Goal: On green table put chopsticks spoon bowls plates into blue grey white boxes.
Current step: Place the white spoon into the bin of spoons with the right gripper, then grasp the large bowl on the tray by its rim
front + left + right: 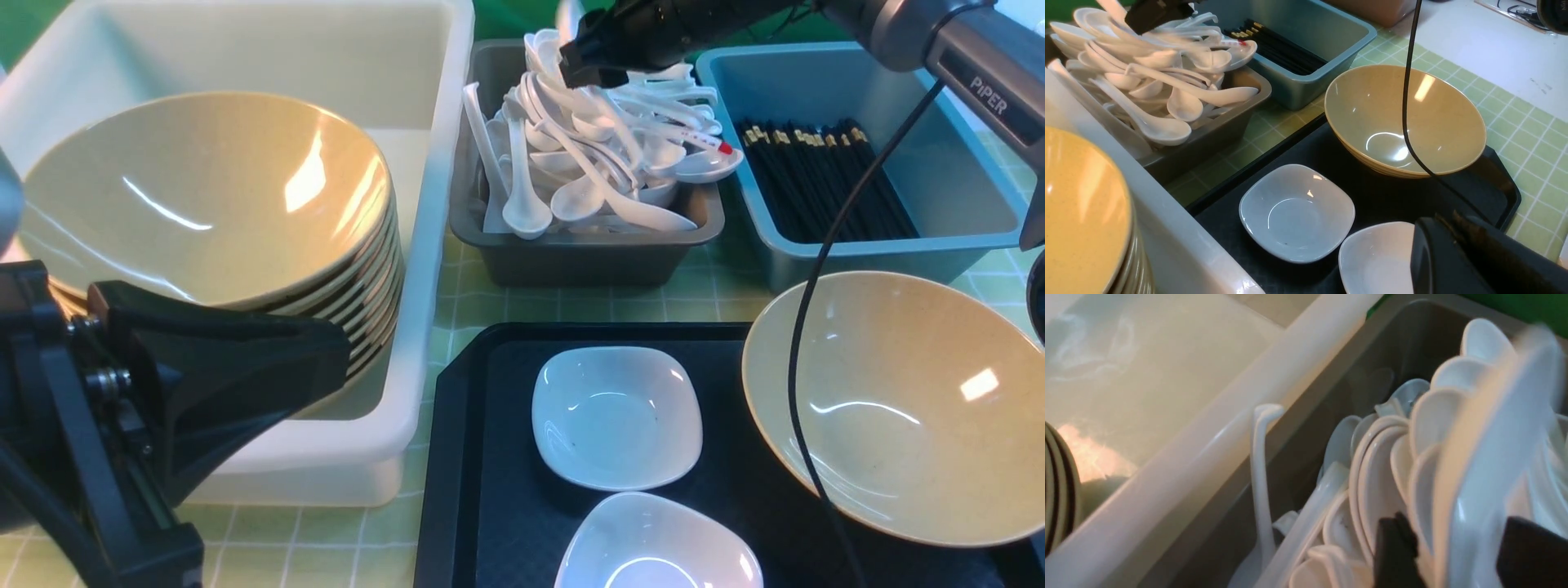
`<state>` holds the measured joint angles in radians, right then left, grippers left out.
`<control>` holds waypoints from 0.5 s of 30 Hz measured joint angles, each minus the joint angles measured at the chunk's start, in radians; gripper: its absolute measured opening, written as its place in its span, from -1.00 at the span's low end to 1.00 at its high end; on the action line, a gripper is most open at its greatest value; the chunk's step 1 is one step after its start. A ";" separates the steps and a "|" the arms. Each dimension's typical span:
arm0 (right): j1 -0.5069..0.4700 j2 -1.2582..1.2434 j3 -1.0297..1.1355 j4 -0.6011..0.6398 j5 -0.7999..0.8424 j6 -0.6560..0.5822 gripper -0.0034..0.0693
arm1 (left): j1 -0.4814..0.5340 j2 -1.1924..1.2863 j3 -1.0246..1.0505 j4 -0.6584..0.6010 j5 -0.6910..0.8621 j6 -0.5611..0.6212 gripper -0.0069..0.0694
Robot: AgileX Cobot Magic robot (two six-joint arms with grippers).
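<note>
My right gripper (589, 73) hangs over the grey box (571, 261), which is heaped with white spoons. It is opening, with a blurred white spoon (1486, 457) between its fingers (1396, 547). My left gripper (339, 343) is shut and empty, raised beside the white box (433, 245), which holds a stack of tan bowls (204, 196). One tan bowl (898, 400) and two white plates (616, 416) (657, 543) sit on the black tray (465, 457). Black chopsticks (824, 180) lie in the blue box (857, 257).
The green table (694, 302) shows in narrow strips between the boxes and the tray. A spoon with a red mark (710, 147) lies on top of the pile. The right arm's black cable (808, 343) hangs across the single bowl.
</note>
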<state>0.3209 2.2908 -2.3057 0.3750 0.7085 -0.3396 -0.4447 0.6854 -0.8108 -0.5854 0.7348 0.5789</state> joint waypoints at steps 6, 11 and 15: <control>0.000 -0.034 -0.003 -0.005 0.053 -0.035 0.50 | 0.000 0.000 0.000 0.000 0.017 -0.022 -0.82; -0.002 -0.136 -0.003 -0.005 0.126 -0.082 0.51 | 0.000 0.000 0.000 0.003 0.028 -0.023 -0.82; -0.003 -0.230 0.028 -0.005 0.176 -0.095 0.51 | 0.000 0.000 0.000 0.004 0.030 -0.028 -0.82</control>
<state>0.3180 2.0608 -2.2780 0.3696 0.8846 -0.4346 -0.4447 0.6854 -0.8108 -0.5819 0.7652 0.5511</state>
